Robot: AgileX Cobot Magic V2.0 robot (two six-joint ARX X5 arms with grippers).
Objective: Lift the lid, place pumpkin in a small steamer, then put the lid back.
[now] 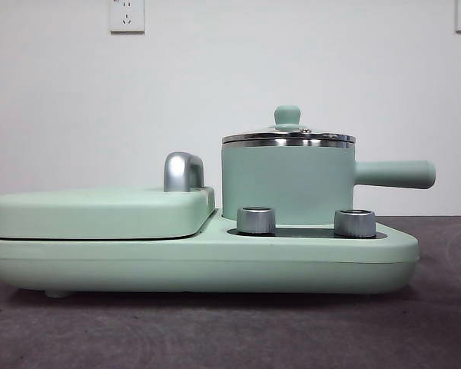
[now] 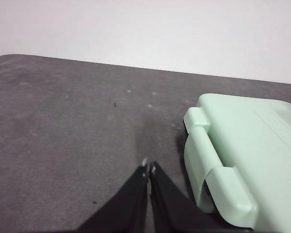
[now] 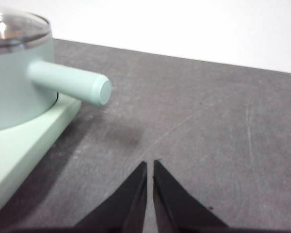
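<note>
Both end effectors waited low over the dark grey surface [image 3: 223, 107] and neither one held anything. On the left end effector [image 2: 149, 168] the two black jaws were pressed almost together, with only a thin line between the tips, and it hung over bare surface just beside the end of the mint-green appliance base [image 2: 242, 155]. On the right end effector [image 3: 150, 165] the jaws were closed in the same way, also empty, and it hung over the surface near the free end of the straight side handle [image 3: 68, 82], not touching it.

In the front view no arm could be seen. The small steamer [image 1: 286, 184] stood upright on the right part of the appliance base [image 1: 200, 261], behind two silver knobs [image 1: 256, 220]. Its side handle pointed to the right, out past the edge of the base. The lid [image 1: 288, 137] sat flat and closed on top of the small steamer, its shiny metal rim resting on the pot's edge and its small mint-green knob pointing up.

On the left part of the base lay the wide flat cover [image 1: 100, 211], closed, with its chrome handle [image 1: 183, 171] rising at its right end, just beside the steamer but apart from it. Two white wall sockets [image 1: 127, 15] were on the wall behind. The pumpkin was not visible in any of the views.
</note>
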